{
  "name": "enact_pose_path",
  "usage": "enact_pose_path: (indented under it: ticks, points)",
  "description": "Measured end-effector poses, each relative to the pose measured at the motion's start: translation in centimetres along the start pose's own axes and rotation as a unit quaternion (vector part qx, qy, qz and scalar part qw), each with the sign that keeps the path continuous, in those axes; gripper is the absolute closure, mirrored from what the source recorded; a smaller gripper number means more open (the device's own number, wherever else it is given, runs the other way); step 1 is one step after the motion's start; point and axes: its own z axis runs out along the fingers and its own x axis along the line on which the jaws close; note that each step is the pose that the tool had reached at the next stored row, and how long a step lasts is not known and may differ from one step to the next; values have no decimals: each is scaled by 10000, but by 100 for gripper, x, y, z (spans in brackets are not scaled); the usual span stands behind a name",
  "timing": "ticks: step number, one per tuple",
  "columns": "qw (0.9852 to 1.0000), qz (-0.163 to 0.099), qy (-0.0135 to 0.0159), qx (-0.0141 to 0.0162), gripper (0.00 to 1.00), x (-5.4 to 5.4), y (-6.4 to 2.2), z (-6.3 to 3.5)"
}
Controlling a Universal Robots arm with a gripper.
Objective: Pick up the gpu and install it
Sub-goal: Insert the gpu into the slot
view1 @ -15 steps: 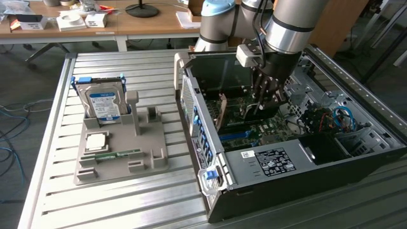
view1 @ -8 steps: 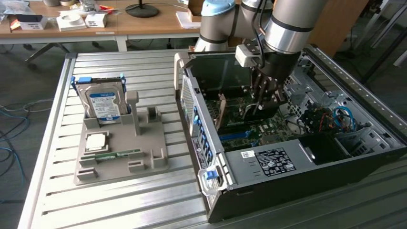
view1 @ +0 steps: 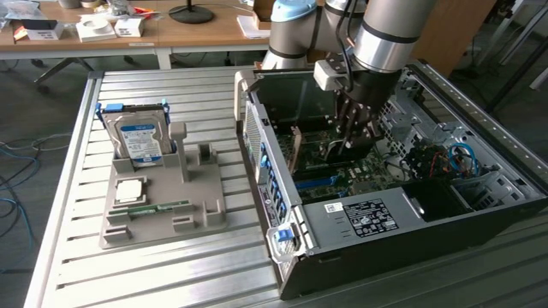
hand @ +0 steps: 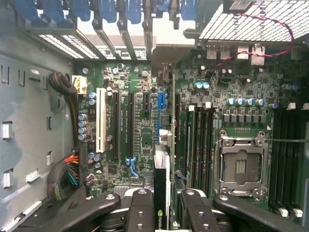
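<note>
Nearest the lens, the robot's black two-fingered gripper is clamped on the thin black gpu card, held edge-on over the green motherboard inside the open computer case. Left to right on the board lie a white expansion slot, a short blue slot and the silver processor socket. Any tilt or offset from its slot could jam the card or scrape neighbouring parts.

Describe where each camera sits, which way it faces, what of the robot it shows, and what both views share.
Exterior view: above the table, facing down at the open computer case; the arm shows, reaching inside.
Wrist view: on the wrist, facing the motherboard; the gripper shows, shut on the gpu.
Shared: the motherboard inside the case.
</note>
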Motion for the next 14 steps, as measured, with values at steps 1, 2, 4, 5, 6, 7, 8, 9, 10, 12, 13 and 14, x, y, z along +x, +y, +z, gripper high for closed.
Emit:
enact_pose_path:
  ticks: [1,2,4,5,6,7,8,9,10,12,13,14]
  points:
    - [10000,0,0,0,74,0,1,0]
    - [10000,-1,0,0,74,1,1,4]
    - [10000,-1,0,0,74,1,2,17]
    - [10000,0,0,0,74,0,3,25]
    - [10000,0,0,0,74,0,3,34]
    - [10000,0,0,0,74,0,5,42]
    - [10000,0,0,0,74,0,8,51]
    - [10000,1,0,0,74,0,10,60]
    - [10000,0,0,0,74,0,13,68]
    - [10000,0,0,0,74,0,21,83]
    - [10000,0,0,1,74,0,25,90]
    - [10000,0,0,2,74,0,30,96]
